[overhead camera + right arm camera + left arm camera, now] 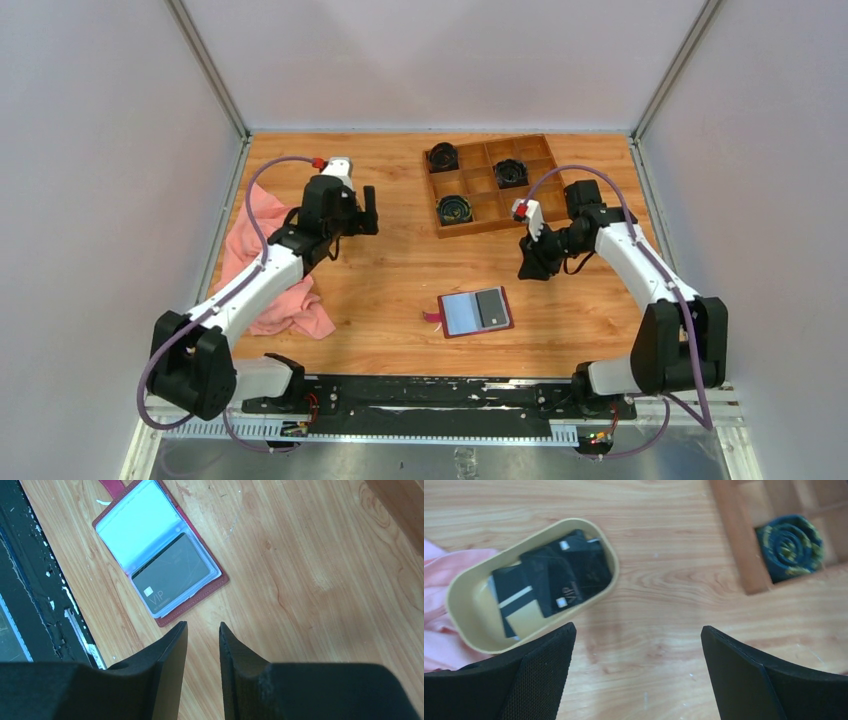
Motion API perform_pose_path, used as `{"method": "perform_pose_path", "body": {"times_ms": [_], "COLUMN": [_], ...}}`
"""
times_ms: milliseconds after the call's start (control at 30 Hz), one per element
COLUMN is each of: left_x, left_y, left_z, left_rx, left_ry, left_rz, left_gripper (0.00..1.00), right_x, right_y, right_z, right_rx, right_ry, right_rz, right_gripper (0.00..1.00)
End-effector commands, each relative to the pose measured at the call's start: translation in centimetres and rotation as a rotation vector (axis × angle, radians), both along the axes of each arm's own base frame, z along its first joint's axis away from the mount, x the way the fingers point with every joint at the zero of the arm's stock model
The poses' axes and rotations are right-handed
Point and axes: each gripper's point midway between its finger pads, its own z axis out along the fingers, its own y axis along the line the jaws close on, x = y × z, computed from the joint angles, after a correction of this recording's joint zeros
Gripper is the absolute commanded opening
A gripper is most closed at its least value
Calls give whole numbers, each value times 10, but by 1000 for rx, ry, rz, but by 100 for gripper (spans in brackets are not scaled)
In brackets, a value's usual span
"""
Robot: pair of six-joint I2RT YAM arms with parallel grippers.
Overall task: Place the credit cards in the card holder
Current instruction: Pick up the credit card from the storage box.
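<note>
The card holder (477, 330), a dark red wallet, lies open on the table's near middle. In the right wrist view, the card holder (200, 599) shows a dark grey VIP credit card (170, 575) in one clear pocket and a pale empty pocket beside it. Several more credit cards (569, 570), mostly black and one tan-gold (526, 616), lie in an oval tan dish (612, 562). My left gripper (638, 627) is wide open and empty over bare wood to the right of the dish. My right gripper (202, 623) is narrowly open and empty, to the right of the wallet.
A pink cloth (255, 250) lies at the left, under the dish's edge. A wooden compartment box (490, 185) with black coiled items (453, 208) stands at the back right. A black rail (430, 395) runs along the near edge. My left arm hides the dish from above.
</note>
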Motion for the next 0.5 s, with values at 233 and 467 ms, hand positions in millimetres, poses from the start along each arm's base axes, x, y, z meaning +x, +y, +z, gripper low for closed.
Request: {"method": "perform_pose_path", "body": {"times_ms": [233,467], "left_x": [31,36], "left_y": [63,79], "left_z": [-18,-6], "left_rx": [-33,-25], "left_ry": [89,102], "left_rz": [189,221], "left_gripper": [100,100], "right_x": [5,29], "right_y": [-2,3], "right_z": [-6,16], "right_rx": [15,41], "right_ry": [56,25], "right_rz": [1,-13], "right_gripper": [34,34]}}
